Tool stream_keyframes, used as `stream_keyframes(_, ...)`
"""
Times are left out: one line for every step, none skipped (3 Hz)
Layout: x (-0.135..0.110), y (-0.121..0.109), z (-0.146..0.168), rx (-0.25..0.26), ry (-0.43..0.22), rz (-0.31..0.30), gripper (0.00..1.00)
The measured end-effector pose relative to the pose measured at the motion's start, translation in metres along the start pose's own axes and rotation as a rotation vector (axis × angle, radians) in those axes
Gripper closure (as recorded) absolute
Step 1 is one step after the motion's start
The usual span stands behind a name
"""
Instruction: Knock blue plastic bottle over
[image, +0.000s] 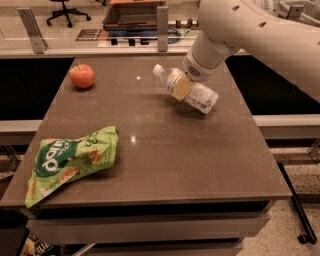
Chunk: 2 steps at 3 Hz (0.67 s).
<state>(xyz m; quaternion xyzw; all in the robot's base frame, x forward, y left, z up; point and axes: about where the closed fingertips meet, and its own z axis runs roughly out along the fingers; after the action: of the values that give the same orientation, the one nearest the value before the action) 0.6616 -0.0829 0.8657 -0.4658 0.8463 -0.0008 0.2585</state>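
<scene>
Toward the far right corner of the table (175, 165), the gripper (181, 86) is clamped around the middle of the blue plastic bottle (202, 97). The bottle is tilted nearly flat, its white cap pointing to the far left and its base low near the right edge. An apple (82, 76) sits by the far left corner, and a green snack bag (70, 160) lies near the front left corner.
</scene>
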Motion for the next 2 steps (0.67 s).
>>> stream_keyframes(0.0003,0.0216,0.0257,-0.071,0.041,-0.033,1.00)
stream_keyframes(0.0003,0.0217,0.0252,-0.069,0.040,-0.033,0.83)
